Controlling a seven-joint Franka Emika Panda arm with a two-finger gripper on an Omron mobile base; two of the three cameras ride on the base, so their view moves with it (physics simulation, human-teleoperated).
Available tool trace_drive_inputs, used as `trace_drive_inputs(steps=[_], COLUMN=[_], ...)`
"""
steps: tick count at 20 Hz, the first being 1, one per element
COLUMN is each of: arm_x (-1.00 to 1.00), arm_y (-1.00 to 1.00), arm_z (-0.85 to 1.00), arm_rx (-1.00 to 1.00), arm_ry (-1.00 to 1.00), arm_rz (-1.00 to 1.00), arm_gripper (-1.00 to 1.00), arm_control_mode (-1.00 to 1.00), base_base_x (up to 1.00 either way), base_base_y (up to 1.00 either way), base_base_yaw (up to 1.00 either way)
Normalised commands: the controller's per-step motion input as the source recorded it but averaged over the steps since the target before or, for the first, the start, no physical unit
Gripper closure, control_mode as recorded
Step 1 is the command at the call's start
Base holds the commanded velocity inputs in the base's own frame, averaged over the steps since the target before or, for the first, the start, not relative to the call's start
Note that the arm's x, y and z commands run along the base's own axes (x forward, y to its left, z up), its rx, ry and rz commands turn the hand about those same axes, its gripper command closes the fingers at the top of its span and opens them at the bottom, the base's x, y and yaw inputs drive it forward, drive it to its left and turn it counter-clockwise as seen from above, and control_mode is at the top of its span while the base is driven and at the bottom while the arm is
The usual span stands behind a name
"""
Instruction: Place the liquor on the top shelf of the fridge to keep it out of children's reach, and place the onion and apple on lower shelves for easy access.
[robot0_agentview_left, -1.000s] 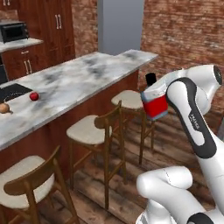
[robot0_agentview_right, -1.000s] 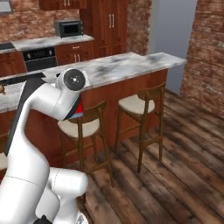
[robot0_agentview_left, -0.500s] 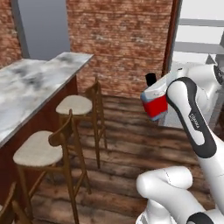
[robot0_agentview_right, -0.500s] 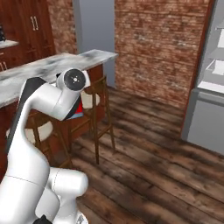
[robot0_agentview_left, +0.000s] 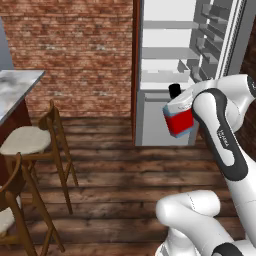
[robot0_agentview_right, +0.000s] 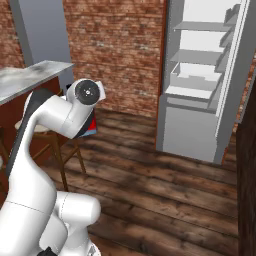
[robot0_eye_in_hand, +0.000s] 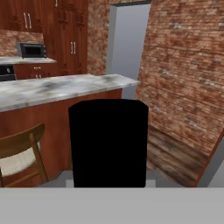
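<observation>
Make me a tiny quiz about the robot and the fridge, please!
1. True or false: the fridge door is shut.
2. What is the hand carrying? A) apple B) bottle C) onion
3. Fill in: the floor is made of ____ boards.

Key: 1 false, it stands open and its shelves show. 2 B, the red bottle with a black cap. 3 wooden.
</observation>
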Motion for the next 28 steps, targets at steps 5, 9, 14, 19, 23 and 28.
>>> trace_drive_inputs(steps=[5, 9, 14, 19, 23, 28], arm_x=[0.00, 0.00, 0.00, 0.00, 0.00, 0.00], arm_y=[0.00, 0.00, 0.00, 0.00, 0.00, 0.00], arm_z=[0.00, 0.00, 0.00, 0.00, 0.00, 0.00], arm_rx=[0.00, 0.00, 0.00, 0.00, 0.00, 0.00], arm_ry=[0.00, 0.00, 0.00, 0.00, 0.00, 0.00], arm_rz=[0.00, 0.00, 0.00, 0.00, 0.00, 0.00], arm_gripper=[1.00, 1.00, 1.00, 1.00, 1.00, 1.00], arm_control_mode=[1.00, 1.00, 1.00, 1.00, 1.00, 1.00], base_base_x=[0.69, 0.86, 0.85, 0.75, 0.78, 0.79], base_base_y=[-0.62, -0.51, -0.30, -0.01, 0.00, 0.00], base_base_yaw=[-0.33, -0.24, -0.18, -0.13, -0.11, -0.12])
